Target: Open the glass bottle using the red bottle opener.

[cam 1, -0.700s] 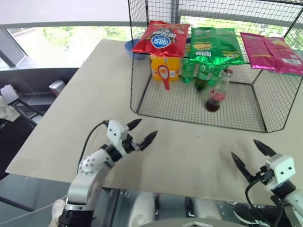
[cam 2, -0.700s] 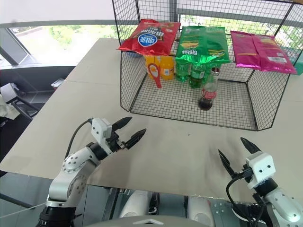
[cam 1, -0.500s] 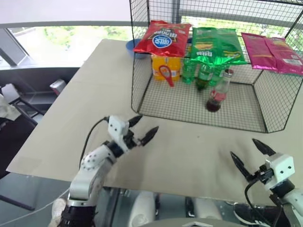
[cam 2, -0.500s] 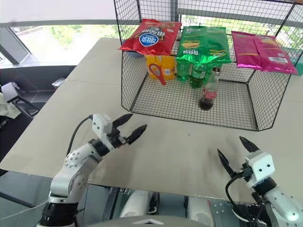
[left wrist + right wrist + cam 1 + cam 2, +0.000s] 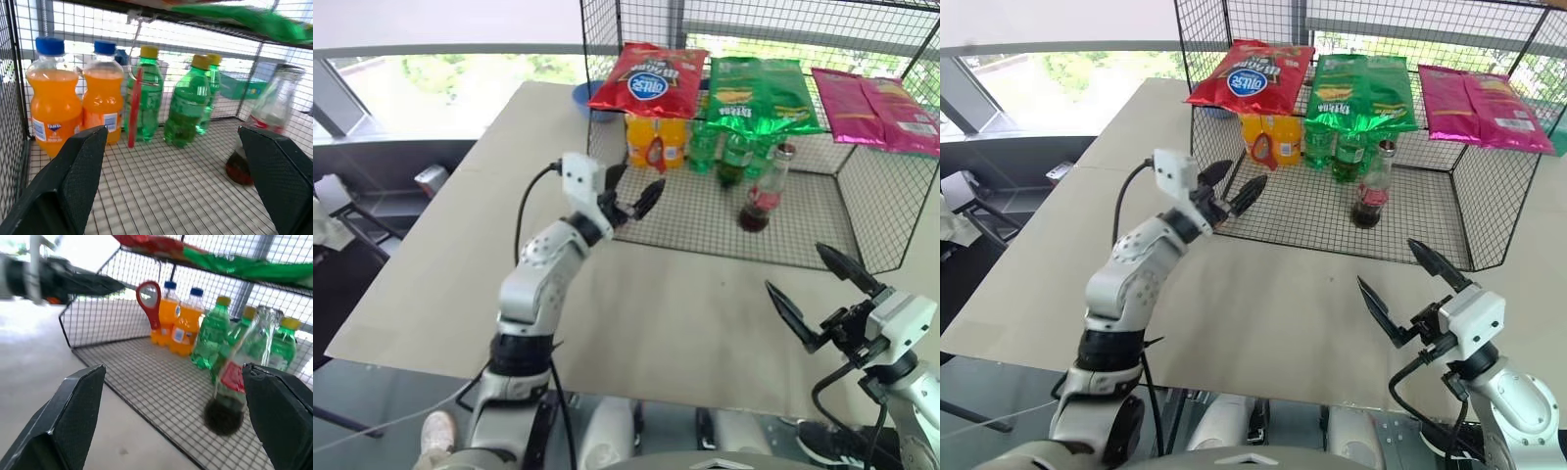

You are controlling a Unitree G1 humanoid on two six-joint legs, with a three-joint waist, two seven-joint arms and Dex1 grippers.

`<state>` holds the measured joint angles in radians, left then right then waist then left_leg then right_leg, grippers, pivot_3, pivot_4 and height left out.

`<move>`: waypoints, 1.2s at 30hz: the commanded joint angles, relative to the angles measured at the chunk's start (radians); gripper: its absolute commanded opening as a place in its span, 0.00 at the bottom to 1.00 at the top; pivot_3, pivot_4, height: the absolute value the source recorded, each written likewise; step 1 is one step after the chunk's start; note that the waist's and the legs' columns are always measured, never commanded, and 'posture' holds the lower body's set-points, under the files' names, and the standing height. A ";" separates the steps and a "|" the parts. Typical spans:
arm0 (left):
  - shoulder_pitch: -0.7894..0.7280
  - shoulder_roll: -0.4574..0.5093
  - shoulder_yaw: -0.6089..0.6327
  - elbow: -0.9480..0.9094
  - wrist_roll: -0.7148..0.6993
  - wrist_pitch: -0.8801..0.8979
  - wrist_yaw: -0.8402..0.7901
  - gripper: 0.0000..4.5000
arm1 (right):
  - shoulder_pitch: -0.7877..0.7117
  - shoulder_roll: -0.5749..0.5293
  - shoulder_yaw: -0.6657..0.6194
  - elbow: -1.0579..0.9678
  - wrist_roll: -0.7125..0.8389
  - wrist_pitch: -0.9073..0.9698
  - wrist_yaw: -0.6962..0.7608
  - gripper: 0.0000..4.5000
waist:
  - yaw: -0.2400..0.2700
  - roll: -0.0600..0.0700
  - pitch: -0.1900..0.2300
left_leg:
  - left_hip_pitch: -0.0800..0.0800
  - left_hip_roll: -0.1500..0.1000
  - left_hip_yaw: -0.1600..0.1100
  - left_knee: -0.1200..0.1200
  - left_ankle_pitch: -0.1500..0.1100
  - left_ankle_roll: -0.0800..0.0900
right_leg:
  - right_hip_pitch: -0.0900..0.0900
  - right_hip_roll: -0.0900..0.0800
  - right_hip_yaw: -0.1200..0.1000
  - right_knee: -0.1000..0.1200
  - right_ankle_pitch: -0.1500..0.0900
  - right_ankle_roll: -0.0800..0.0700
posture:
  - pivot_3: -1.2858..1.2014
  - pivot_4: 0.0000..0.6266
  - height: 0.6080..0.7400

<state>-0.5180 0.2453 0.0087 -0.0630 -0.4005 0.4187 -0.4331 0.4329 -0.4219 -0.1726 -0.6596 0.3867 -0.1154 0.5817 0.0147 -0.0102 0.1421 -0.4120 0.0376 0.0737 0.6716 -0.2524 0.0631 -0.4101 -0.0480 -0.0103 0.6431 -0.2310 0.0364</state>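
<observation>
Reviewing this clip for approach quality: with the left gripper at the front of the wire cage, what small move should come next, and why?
Probably ease the open left gripper further in toward the small flat red bottle opener, which hangs from the cage top in front of the orange soda bottles. Nothing is held yet, and the clear glass cola bottle stands untouched.

Left claw (image 5: 638, 191) raised, right claw (image 5: 813, 289) low, both open.

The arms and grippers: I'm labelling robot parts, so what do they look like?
Both arms are silver-grey with rounded joint housings. The left gripper and right gripper each have a white boxy block carrying two black, pointed, tapering fingers. A black cable loops along each forearm.
</observation>
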 commanded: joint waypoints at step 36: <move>-0.119 0.121 0.071 0.056 -0.394 0.265 -0.562 0.01 | -0.203 -0.063 0.072 -0.154 0.170 0.430 -0.109 1.00 | -0.010 -0.001 0.002 | -0.002 0.002 0.000 0.000 0.000 0.000 | -0.002 0.001 0.001 0.000 0.000 0.000 | 0.52 0.24 1.00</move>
<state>-0.6478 0.3549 0.0709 0.0798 -0.7181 0.6094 -0.9697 0.2700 -0.4723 -0.0966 -0.7473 0.4782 0.2341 0.4997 0.0046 -0.0115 0.1439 -0.4135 0.0401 0.0742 0.6717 -0.2520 0.0623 -0.4124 -0.0475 -0.0094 0.6437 -0.2309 0.0367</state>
